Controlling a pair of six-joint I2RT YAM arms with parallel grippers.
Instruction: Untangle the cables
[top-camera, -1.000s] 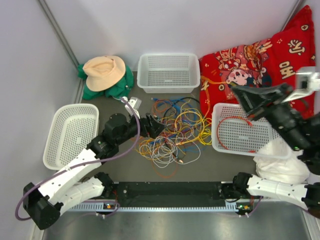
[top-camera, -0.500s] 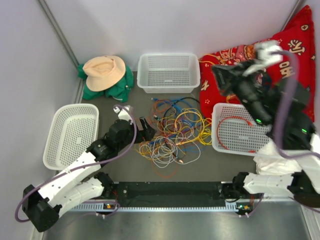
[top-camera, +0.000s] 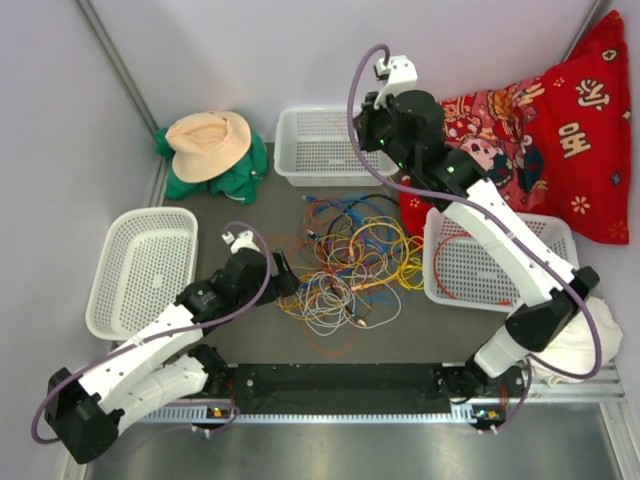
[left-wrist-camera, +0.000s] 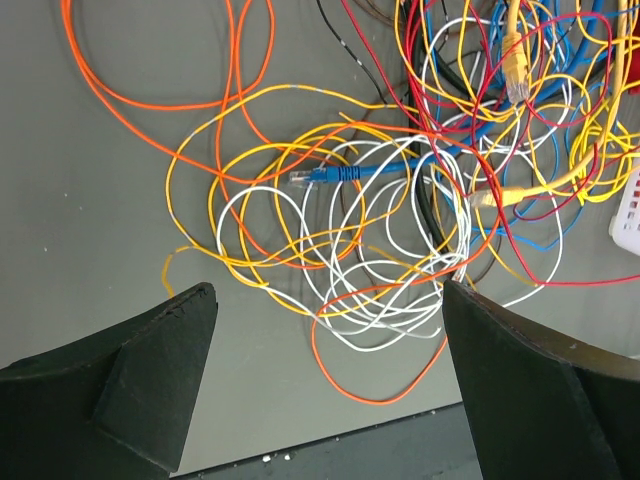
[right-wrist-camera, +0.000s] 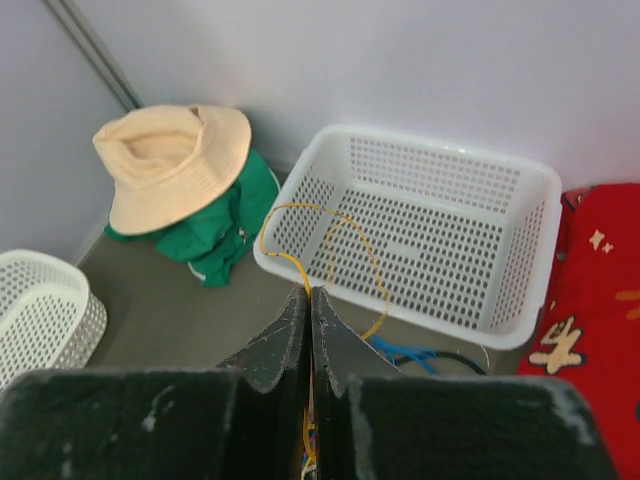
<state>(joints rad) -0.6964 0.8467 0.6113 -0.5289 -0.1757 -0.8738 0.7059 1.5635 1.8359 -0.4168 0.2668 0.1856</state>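
The cables (top-camera: 350, 258) lie in a loose tangle of yellow, orange, blue, red, white and black cords on the grey table between the baskets. In the left wrist view the tangle (left-wrist-camera: 400, 190) spreads ahead of the fingers. My left gripper (top-camera: 283, 272) is open and empty at the tangle's left edge, and its fingers (left-wrist-camera: 328, 300) stand wide apart just short of an orange loop (left-wrist-camera: 375, 385). My right gripper (top-camera: 368, 128) is raised over the back basket. It (right-wrist-camera: 308, 296) is shut on a yellow cable (right-wrist-camera: 340, 228), which loops out past the fingertips over the basket's near rim.
A white basket (top-camera: 335, 172) (right-wrist-camera: 500, 330) stands at the back, another (top-camera: 140, 270) at the left and a third (top-camera: 490, 270) at the right. A tan hat on green cloth (top-camera: 208, 142) (right-wrist-camera: 170, 160) lies back left. A red printed cloth (top-camera: 550, 110) lies back right.
My right arm has swung from over the right basket to the back middle, above the back basket. My left gripper has drawn back a little to the left, off the tangle.
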